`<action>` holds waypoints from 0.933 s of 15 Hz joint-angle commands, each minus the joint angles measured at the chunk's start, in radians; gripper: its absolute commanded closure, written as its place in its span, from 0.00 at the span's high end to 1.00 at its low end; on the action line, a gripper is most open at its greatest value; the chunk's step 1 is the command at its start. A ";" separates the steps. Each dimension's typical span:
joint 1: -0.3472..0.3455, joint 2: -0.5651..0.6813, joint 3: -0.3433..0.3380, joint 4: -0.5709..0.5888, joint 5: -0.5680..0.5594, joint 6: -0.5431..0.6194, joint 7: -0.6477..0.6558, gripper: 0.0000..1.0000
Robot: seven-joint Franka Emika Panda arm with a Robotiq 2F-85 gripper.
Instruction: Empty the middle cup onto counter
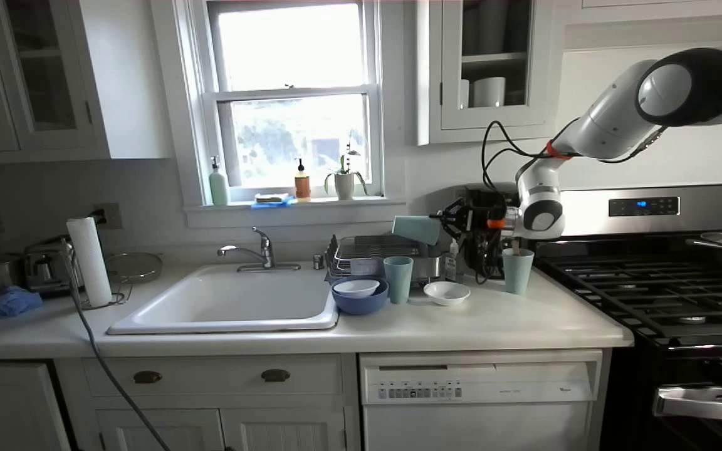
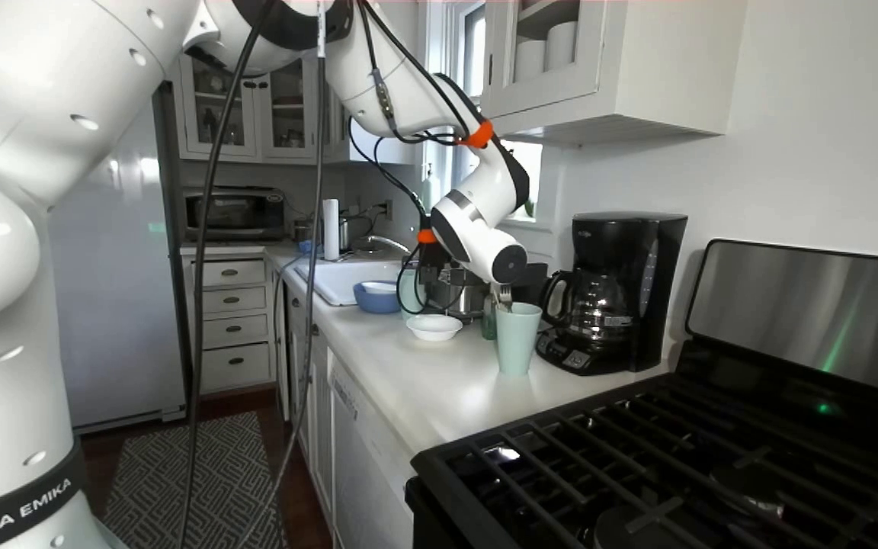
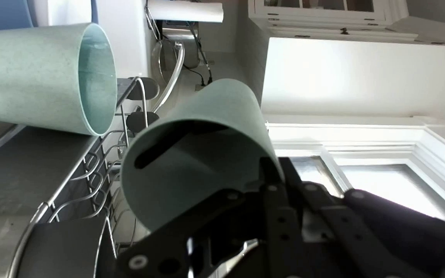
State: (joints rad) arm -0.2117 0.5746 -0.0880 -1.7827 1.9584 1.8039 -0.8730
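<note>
Sink (image 1: pixel 235 294) and stove (image 1: pixel 680 307) show a kitchen.

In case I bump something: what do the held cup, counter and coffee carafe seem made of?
Held cup: probably matte plastic, judging by its thin rim and dull wall; ceramic is possible.
Counter: smooth, lightly glossy, perhaps laminate, from soft reflections.
Carafe: likely shiny glass, see-through with sharp glints.

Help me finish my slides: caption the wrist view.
Gripper pinching a tipped cup by its rim, with a second cup and dish rack alongside.

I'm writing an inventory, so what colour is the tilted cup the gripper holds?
The held cup is pale teal-green, showing best in the wrist view.
</note>
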 commanded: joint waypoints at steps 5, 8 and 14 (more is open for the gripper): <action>0.037 -0.044 -0.018 -0.054 0.073 0.023 0.005 0.01; 0.039 -0.064 -0.023 -0.068 0.080 0.022 0.004 0.01; 0.043 -0.121 -0.019 -0.144 0.103 0.016 0.040 0.01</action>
State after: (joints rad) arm -0.1916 0.5208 -0.0973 -1.8423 2.0172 1.8053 -0.8602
